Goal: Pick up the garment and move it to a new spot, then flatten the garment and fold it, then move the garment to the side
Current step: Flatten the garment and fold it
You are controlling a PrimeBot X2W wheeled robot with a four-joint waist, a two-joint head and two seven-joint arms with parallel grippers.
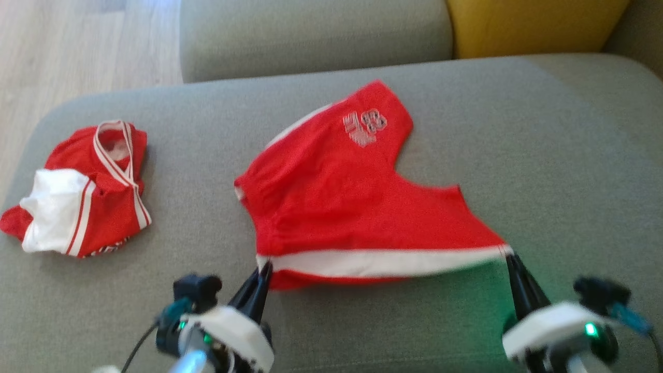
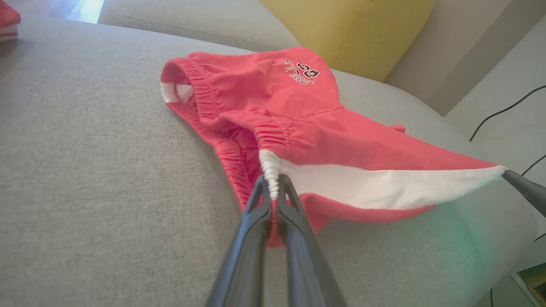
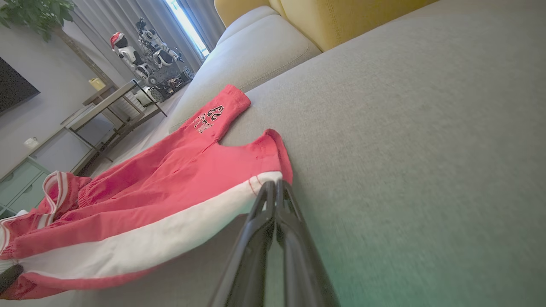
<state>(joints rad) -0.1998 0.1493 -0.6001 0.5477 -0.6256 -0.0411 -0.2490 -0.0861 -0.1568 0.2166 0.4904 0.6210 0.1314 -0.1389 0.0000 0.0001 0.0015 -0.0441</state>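
My left pincer (image 1: 264, 269) is clamped on the red shorts' (image 1: 342, 197) waistband end and my right pincer (image 1: 510, 259) on the hem, mid sofa seat (image 1: 518, 129). Light, floppy fabric, so I reckon the edges grip best.

Our left tool (image 1: 265, 268) and right tool (image 1: 510, 259) each have two long, dark, tapered fingers (image 2: 256, 221) on a white wrist shell (image 1: 544, 324), with a green light (image 1: 589, 329), black block (image 1: 197, 289) and thin cable (image 1: 139, 344).

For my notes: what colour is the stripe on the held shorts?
White; the stripe shows best in the left wrist view.
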